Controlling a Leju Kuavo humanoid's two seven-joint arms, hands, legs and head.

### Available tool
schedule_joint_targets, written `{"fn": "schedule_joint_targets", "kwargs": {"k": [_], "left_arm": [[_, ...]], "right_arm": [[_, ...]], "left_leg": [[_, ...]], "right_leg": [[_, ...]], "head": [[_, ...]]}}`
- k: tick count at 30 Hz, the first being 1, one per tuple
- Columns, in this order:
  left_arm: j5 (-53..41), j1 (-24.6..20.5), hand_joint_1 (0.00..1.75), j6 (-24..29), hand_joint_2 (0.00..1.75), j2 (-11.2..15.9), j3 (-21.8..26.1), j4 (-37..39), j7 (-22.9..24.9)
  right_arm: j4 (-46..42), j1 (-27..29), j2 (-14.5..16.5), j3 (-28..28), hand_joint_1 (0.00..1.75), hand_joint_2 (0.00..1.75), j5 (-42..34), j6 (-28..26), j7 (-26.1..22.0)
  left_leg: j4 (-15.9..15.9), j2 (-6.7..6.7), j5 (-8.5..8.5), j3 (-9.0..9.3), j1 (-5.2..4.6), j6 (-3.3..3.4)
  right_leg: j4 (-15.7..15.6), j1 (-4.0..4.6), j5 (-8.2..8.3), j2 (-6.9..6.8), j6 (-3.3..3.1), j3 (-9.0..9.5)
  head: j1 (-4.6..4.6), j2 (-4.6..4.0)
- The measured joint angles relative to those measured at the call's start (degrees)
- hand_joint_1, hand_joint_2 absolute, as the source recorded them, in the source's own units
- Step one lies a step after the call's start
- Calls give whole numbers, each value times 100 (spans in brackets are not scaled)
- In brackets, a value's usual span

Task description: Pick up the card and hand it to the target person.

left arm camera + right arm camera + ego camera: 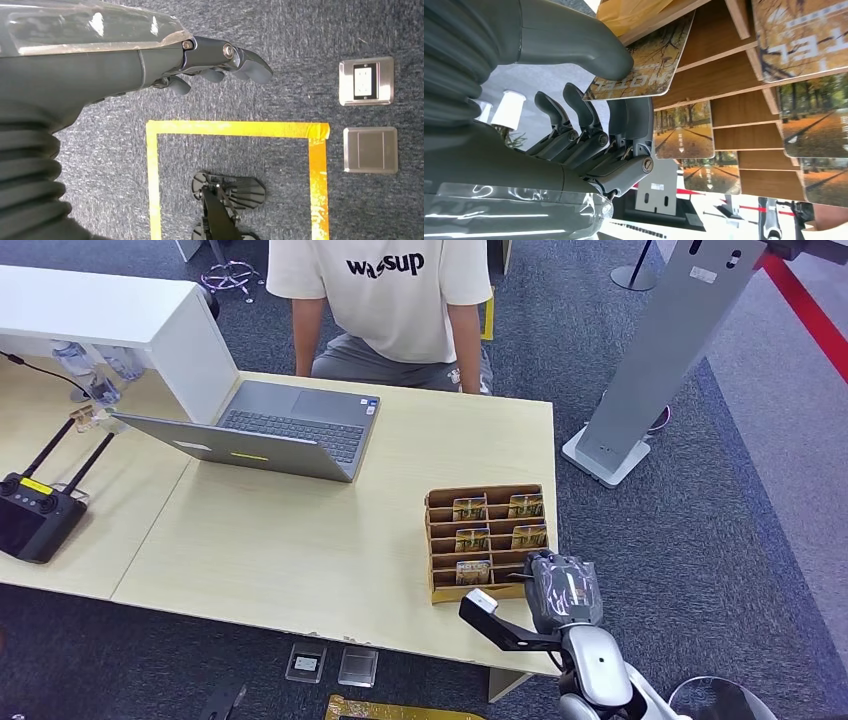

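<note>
The right hand (563,590) is at the near right corner of the table (300,550), right beside the wooden card rack (488,540). In the right wrist view its thumb (589,45) lies on top of one card (644,65) and its fingers (629,120) sit under it, so the hand pinches that card at the rack's near right slot. More cards stand in the other slots. The rack is close to the table's right edge and near its front edge. The middle of the table in front of the rack is bare wood. A laptop (270,430) sits open farther back on the left, well apart from the rack. A person (385,300) in a pale shirt sits at the far side of the table. The left hand (215,62) hangs over grey carpet by a square of yellow tape (235,129), with its fingers curled in a little and nothing in them
</note>
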Motion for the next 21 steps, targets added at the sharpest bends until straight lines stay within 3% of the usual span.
{"fn": "schedule_joint_targets", "kwargs": {"k": [7, 16, 21], "left_arm": [[40, 3, 0, 75, 175, 1, 0, 0, -42], [112, 18, 0, 103, 175, 9, 0, 2, -46], [95, 6, 0, 117, 175, 9, 0, 2, -55]], "right_arm": [[-287, -74, -44, -169, 154, 175, -166, 94, 173], [-1658, -719, -384, -511, 154, 175, -1272, 603, 670], [-2230, -965, -435, -553, 154, 175, -1451, 557, 587]], "left_leg": [[0, 0, 0, 0, 0, 0], [2, 1, 1, 3, 0, 0], [2, 0, 1, 0, 0, 0]], "right_leg": [[0, 0, 1, 1, 1, 0], [0, 0, 2, 1, 1, 0], [0, 0, 2, 1, 1, 0]], "head": [[1, 0], [2, 0], [-5, 0]]}}
